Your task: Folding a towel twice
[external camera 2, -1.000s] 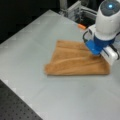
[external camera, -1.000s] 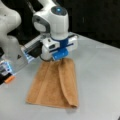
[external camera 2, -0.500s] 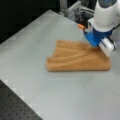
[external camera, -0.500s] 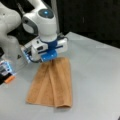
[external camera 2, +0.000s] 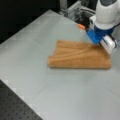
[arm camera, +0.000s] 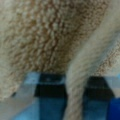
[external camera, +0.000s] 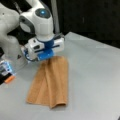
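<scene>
The tan towel lies on the grey table as a long folded strip, with a raised fold ridge running along its length. In both front views my gripper is low over the towel's end nearest the robot base, at the right end of the towel where my gripper shows again. In the wrist view terry cloth fills the picture. A pale band of it runs between the two dark fingers of the gripper, which is shut on it.
The robot's white base stands just behind the towel's held end. A small orange object lies beside it, seen again as the orange object. A black perforated board borders the table at a front view's bottom left.
The gripper has moved to a front view's left, still at the towel's end by the base. The cloth now lies folded over further, as a narrower strip.
</scene>
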